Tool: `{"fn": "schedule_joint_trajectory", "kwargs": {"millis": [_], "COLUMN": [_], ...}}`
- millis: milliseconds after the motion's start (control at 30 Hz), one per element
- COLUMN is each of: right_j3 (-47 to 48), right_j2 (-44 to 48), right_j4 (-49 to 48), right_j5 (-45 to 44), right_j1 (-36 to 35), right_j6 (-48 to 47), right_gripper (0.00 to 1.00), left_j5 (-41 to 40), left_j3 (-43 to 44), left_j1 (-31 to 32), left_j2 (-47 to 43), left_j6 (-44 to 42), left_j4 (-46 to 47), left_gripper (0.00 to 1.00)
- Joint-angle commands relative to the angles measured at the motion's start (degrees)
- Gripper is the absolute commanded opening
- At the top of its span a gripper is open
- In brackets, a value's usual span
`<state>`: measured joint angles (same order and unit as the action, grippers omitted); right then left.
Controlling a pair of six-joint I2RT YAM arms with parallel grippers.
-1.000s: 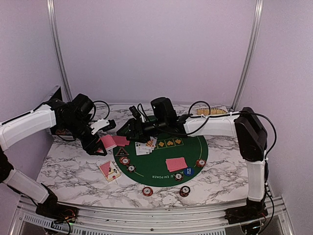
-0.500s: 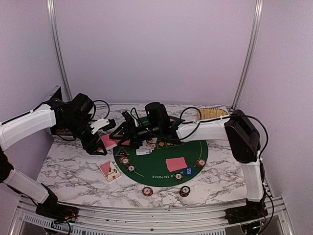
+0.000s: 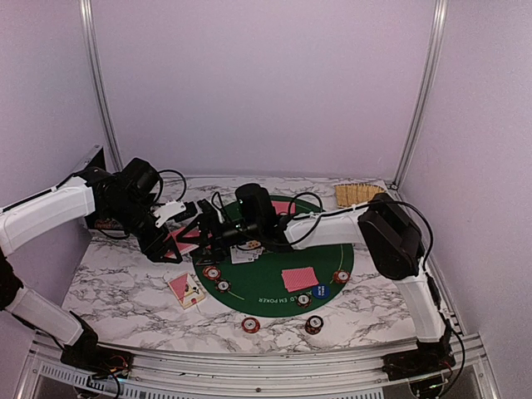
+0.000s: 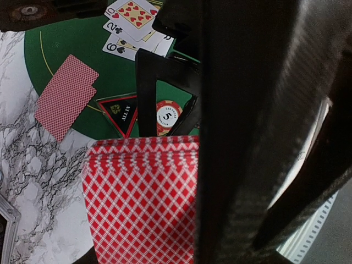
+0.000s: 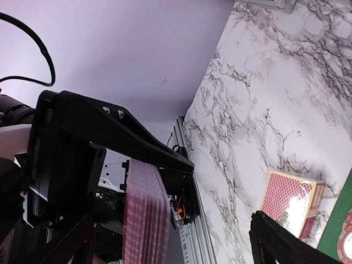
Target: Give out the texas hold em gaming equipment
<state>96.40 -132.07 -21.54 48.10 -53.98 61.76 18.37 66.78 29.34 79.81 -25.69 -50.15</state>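
My left gripper hangs over the table's left side, shut on a deck of red-backed playing cards. My right gripper has reached across the green mat to that deck and is open. In the right wrist view the deck stands edge-on between my spread right fingertips. On the mat's left edge lie the dark triangular marker and a red chip. Face-up cards and a red-backed pair lie on the mat.
A card box lies on the marble left of the mat. Chip stacks and a blue button sit on the mat's near side, with two chips off it. A straw tray is at the back right.
My right arm has stretched further left across the mat, bringing its open jaws up to the deck. The left arm and the deck have stayed put.
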Motion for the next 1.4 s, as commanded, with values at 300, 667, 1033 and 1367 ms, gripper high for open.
{"fn": "schedule_joint_trajectory", "kwargs": {"millis": [300, 667, 1033, 1367], "right_j3": [6.4, 3.0, -4.5, -9.4], "right_j2": [-5.4, -4.4, 1.0, 6.0], "right_j4": [-6.8, -6.3, -8.4, -13.8], "right_j5": [1.9, 0.2, 0.1, -0.2], "right_j1": [-1.6, 1.5, 3.3, 4.3], "right_j6": [6.4, 7.2, 6.4, 8.9], "right_gripper": [0.93, 0.82, 0.61, 0.33], "left_j5": [0.9, 0.8, 0.9, 0.4], "left_j3": [1.8, 1.6, 1.5, 1.3], "left_j1": [-0.2, -0.2, -0.2, -0.2], "left_j2": [-0.6, -1.5, -1.3, -1.1], "left_j6": [0.4, 0.2, 0.2, 0.2], "left_j4": [0.3, 0.3, 0.3, 0.3], "left_gripper": [0.00, 0.00, 0.00, 0.00]}}
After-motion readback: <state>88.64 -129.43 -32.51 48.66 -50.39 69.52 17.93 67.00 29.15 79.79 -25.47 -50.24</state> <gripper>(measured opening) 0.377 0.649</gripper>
